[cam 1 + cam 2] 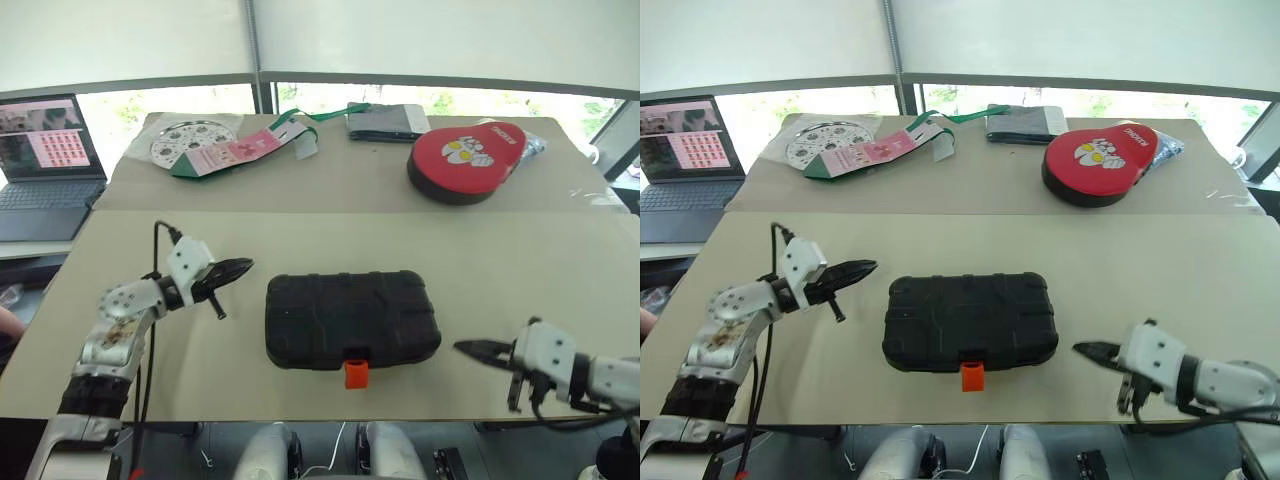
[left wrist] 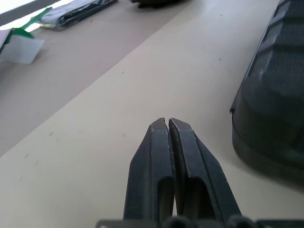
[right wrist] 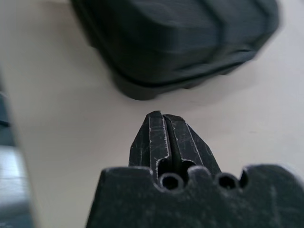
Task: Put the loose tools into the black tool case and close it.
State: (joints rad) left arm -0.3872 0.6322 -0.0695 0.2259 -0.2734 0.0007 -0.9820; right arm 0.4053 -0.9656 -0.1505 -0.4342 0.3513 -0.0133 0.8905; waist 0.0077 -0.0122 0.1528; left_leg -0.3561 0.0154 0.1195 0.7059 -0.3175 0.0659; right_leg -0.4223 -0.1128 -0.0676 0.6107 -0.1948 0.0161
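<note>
One closed tool case (image 1: 351,320) mid-frame, two grippers, left (image 1: 243,266) and right (image 1: 463,347), both pressed together, holding nothing.

The left gripper (image 2: 167,122), jaws pressed together and empty, hovers over the beige tabletop (image 2: 118,95) beside the closed, ribbed black plastic tool case (image 2: 273,99).

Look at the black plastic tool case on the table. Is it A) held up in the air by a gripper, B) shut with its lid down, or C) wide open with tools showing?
B: the black plastic tool case lies flat on the beige table, lid down, small orange latch at its front edge.
</note>
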